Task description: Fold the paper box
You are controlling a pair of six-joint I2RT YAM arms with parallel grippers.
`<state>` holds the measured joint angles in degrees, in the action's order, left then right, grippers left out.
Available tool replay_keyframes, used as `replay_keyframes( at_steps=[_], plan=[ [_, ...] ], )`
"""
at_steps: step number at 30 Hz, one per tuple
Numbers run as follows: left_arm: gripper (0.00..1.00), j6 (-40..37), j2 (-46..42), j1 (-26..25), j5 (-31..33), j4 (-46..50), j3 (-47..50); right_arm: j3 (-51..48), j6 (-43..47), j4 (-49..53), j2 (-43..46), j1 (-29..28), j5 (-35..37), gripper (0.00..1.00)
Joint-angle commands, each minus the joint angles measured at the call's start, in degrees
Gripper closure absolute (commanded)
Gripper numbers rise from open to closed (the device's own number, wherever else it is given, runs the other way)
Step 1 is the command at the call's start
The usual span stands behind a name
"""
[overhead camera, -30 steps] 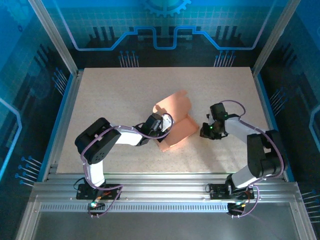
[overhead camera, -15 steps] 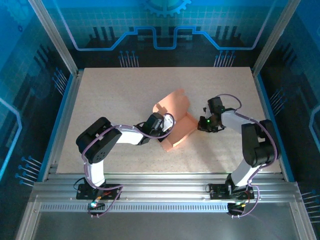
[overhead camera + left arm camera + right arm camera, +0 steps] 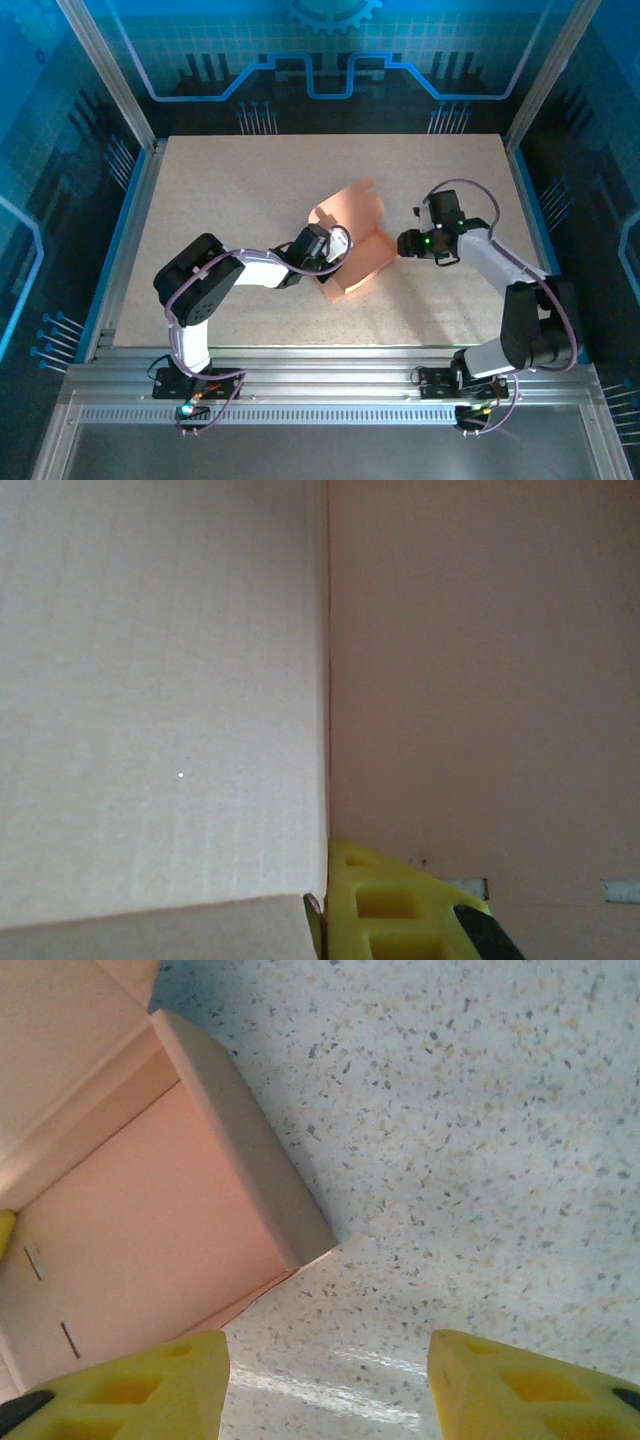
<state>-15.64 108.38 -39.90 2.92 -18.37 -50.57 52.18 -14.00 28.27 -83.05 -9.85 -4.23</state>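
The paper box (image 3: pixel 358 240), salmon-orange card, stands partly folded at the middle of the table, with one flap raised at the back and a low wall on its right. My left gripper (image 3: pixel 326 256) is shut on the box's left wall. In the left wrist view that wall's edge (image 3: pixel 328 730) runs down into the jaws beside one yellow finger (image 3: pixel 390 910). My right gripper (image 3: pixel 404 243) sits just right of the box, open. Its yellow fingers (image 3: pixel 130 1385) are spread over bare table, next to the box's near corner (image 3: pixel 300 1230), and nothing lies between them.
The speckled table (image 3: pixel 240 190) spreads wide to the left and behind the box. Aluminium posts (image 3: pixel 110 75) and blue panels wall the table in. The metal rail (image 3: pixel 320 385) carrying both arm bases runs along the near edge.
My right gripper has risen and moved a little away from me, still by the box's right side, and has opened. The right elbow has swung outward. The left gripper has kept its hold.
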Motion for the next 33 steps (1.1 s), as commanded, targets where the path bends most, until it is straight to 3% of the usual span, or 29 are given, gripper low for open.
replay_keyframes(
  at_steps=[1,7,15,24,33],
  plan=[
    [0.98,-2.0,3.1,-0.8,-1.7,11.9,1.4,4.0,8.3,1.7,-2.7,-2.1,1.7,0.46],
    [0.98,-1.7,3.0,-0.7,-1.7,12.0,1.3,12.4,15.5,1.5,-14.2,-7.6,8.8,0.59],
    [0.98,-1.8,2.9,-0.7,-1.4,12.1,1.6,23.7,21.3,7.6,-28.4,-12.1,19.0,0.68],
    [0.98,-1.4,2.5,-0.7,-1.3,11.8,1.9,24.6,22.0,8.0,-30.8,-14.3,21.2,0.95],
    [0.97,-0.7,1.8,-0.7,-1.4,11.5,2.0,21.0,16.3,5.0,-28.8,-17.1,28.9,0.97]
  ],
)
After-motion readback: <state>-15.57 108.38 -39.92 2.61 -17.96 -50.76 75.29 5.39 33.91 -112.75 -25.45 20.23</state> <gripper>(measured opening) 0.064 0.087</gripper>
